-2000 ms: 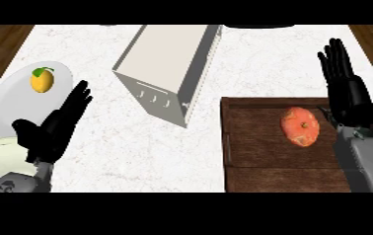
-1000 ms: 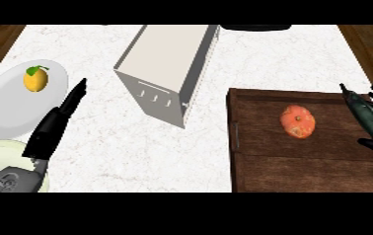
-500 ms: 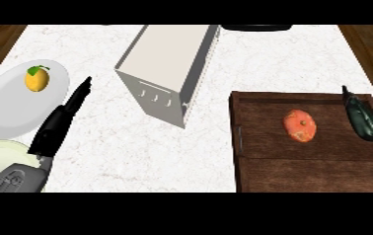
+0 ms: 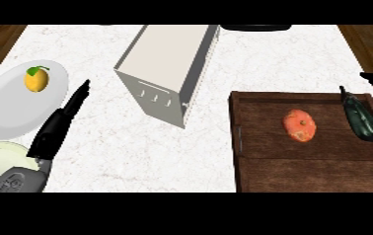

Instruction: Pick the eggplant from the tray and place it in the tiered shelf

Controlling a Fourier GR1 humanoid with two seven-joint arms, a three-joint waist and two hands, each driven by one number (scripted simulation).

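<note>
Two seconds ago your right hand stood open over the right side of the wooden tray. It has since pulled away to the right, and only a small black tip of the right hand now shows at the view's edge, so you cannot tell whether it is open or closed. With the hand gone, the eggplant is uncovered. It is dark and slender, and lies at the tray's far right edge, well apart from a round orange-red fruit in the middle of the tray. The eggplant looks untouched, so the pick is likely still to come. The white tiered shelf stands at the centre of the counter, left of the tray. Your left hand rests at lower left with its fingers straight and holds nothing.
</note>
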